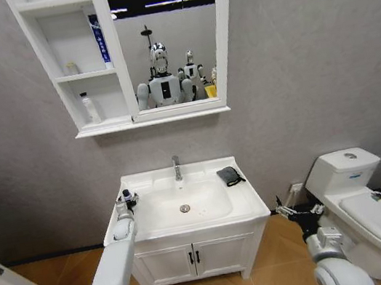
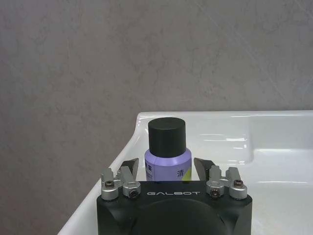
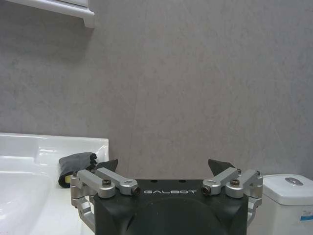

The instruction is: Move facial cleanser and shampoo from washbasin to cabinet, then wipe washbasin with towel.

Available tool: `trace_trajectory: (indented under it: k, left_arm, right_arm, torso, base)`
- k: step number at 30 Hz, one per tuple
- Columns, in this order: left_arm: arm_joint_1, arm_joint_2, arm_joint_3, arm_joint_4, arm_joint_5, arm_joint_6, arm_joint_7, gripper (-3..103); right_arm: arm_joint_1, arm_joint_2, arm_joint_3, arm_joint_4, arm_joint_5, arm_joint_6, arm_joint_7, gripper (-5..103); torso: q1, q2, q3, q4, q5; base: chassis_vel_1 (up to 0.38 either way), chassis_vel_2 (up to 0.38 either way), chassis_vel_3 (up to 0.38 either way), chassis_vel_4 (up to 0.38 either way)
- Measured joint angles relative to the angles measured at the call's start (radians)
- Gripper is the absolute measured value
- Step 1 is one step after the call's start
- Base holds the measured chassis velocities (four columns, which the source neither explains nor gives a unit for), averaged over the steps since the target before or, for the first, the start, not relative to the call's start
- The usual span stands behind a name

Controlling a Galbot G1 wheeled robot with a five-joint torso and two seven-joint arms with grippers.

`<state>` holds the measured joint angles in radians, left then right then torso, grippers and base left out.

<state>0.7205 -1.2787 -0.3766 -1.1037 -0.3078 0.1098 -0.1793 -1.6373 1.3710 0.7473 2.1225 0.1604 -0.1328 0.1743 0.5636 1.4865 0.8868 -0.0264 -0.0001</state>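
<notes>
Left gripper (image 2: 167, 169), fingers apart, straddles the upright purple bottle (image 2: 167, 159) at centre of the left wrist frame, on the washbasin (image 1: 250, 206) rim (not yet clamped). Right gripper (image 1: 291, 211), wide, hangs lower right of the head frame.

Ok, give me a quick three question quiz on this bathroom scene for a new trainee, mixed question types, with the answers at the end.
1. True or false: the left gripper has its fingers open on either side of the purple bottle.
2. On which side of the washbasin does the towel lie, from the robot's view? A. left B. right
3. Fill in: the right gripper hangs between the washbasin and the ____.

Key: 1 true. 2 B. 3 toilet.
</notes>
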Motion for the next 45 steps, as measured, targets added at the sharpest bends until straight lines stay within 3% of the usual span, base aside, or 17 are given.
trace_trajectory:
  k: [1, 7, 12, 16, 17, 19, 22, 24, 26, 27, 29, 32, 35, 36, 39, 41, 45]
  left_arm:
    - [0.000, 0.000, 0.000, 0.000, 0.000, 0.000, 0.000, 70]
    - [0.003, 0.015, -0.001, -0.007, -0.002, 0.004, 0.009, 43]
    - [0.011, 0.031, -0.008, -0.037, -0.018, 0.030, -0.003, 43]
    - [0.071, 0.086, -0.011, -0.229, -0.071, 0.102, -0.051, 43]
    - [0.103, 0.120, -0.009, -0.345, -0.105, 0.138, -0.084, 43]
    - [0.120, 0.138, -0.008, -0.402, -0.128, 0.159, -0.108, 43]
    - [0.196, 0.239, 0.001, -0.699, -0.267, 0.284, -0.207, 43]
    - [0.201, 0.256, 0.002, -0.740, -0.289, 0.300, -0.219, 43]
    - [0.188, 0.330, 0.007, -0.857, -0.398, 0.373, -0.262, 43]
    - [0.188, 0.330, 0.007, -0.857, -0.398, 0.373, -0.262, 43]
    - [0.089, 0.423, 0.027, -0.928, -0.548, 0.440, -0.316, 43]
    - [0.007, 0.474, 0.043, -0.939, -0.632, 0.473, -0.337, 43]
    - [-0.225, 0.552, 0.127, -0.873, -0.750, 0.521, -0.344, 43]
    - [-0.225, 0.552, 0.127, -0.873, -0.750, 0.521, -0.344, 43]
    - [-0.440, 0.557, 0.242, -0.747, -0.764, 0.518, -0.309, 43]
    - [-0.480, 0.550, 0.266, -0.711, -0.765, 0.516, -0.301, 43]
    - [-0.658, 0.480, 0.368, -0.523, -0.762, 0.512, -0.263, 43]
  right_arm:
    - [0.000, 0.000, 0.000, 0.000, 0.000, 0.000, 0.000, 100]
    - [0.001, -0.001, 0.001, -0.001, 0.001, -0.002, 0.001, 100]
    - [0.001, -0.001, 0.000, 0.001, 0.001, -0.003, 0.003, 100]
    - [0.001, -0.002, 0.000, 0.007, 0.001, -0.006, 0.004, 100]
    - [0.000, -0.003, 0.000, 0.007, 0.000, -0.007, 0.004, 100]
    - [0.000, -0.003, -0.001, 0.007, 0.000, -0.007, 0.004, 100]
    - [0.005, 0.000, -0.013, 0.006, -0.007, -0.011, 0.004, 100]
    - [0.006, 0.001, -0.016, 0.006, -0.009, -0.012, 0.003, 100]
    - [0.009, 0.002, -0.026, 0.006, -0.014, -0.016, 0.003, 100]
    - [0.009, 0.002, -0.026, 0.006, -0.014, -0.016, 0.003, 100]
    - [0.011, 0.002, -0.032, 0.011, -0.017, -0.019, 0.003, 100]
    - [0.010, 0.002, -0.032, 0.015, -0.017, -0.020, 0.003, 100]
    - [0.003, 0.001, -0.028, 0.021, -0.017, -0.021, 0.003, 100]
    - [0.003, 0.001, -0.028, 0.021, -0.017, -0.021, 0.003, 100]
    - [-0.002, 0.004, -0.026, 0.025, -0.017, -0.021, 0.004, 100]
    - [-0.002, 0.004, -0.026, 0.026, -0.017, -0.021, 0.004, 100]
    - [-0.003, 0.004, -0.025, 0.033, -0.017, -0.022, 0.007, 100]
  torso:
    - [0.000, 0.000, 0.000, 0.0000, 0.0000]
    - [0.000, 0.000, 0.000, 0.0000, -0.0001]
    - [0.000, 0.000, 0.000, -0.0002, -0.0002]
    - [0.000, 0.000, 0.000, 0.0002, -0.0001]
    - [0.000, 0.000, 0.000, 0.0001, 0.0003]
    - [0.000, 0.000, 0.000, 0.0000, 0.0005]
    - [0.000, 0.000, 0.000, 0.0003, 0.0001]
    - [0.000, 0.000, 0.000, 0.0003, 0.0004]
    - [0.000, 0.000, 0.000, 0.0004, -0.0007]
    - [0.000, 0.000, 0.000, 0.0004, -0.0007]
    - [0.000, 0.000, 0.000, 0.0001, 0.0002]
    - [0.000, 0.000, 0.000, -0.0001, -0.0001]
    - [0.000, 0.000, 0.000, 0.0002, -0.0004]
    - [0.000, 0.000, 0.000, 0.0002, -0.0004]
    - [0.000, 0.000, 0.000, -0.0001, 0.0007]
    - [0.000, 0.000, 0.000, -0.0002, 0.0005]
    - [0.000, 0.000, 0.000, -0.0001, 0.0000]
  base:
    - [0.000, 0.000, 0.000, 0.000]
    - [0.000, 0.000, 0.000, 0.000]
    - [0.000, 0.000, 0.000, 0.000]
    - [0.000, 0.000, 0.000, 0.000]
    - [0.000, 0.000, 0.000, 0.000]
    - [0.000, 0.000, 0.000, 0.000]
    - [0.000, 0.000, 0.000, 0.000]
    - [0.000, 0.000, 0.000, 0.000]
    - [0.000, 0.000, 0.000, 0.000]
    - [0.000, 0.000, 0.000, 0.000]
    - [0.000, 0.000, 0.000, 0.000]
    - [0.000, 0.000, 0.000, 0.000]
    - [0.000, 0.000, 0.000, 0.000]
    - [0.000, 0.000, 0.000, 0.000]
    - [0.000, 0.000, 0.000, 0.000]
    - [0.000, 0.000, 0.000, 0.000]
    - [0.000, 0.000, 0.000, 0.000]
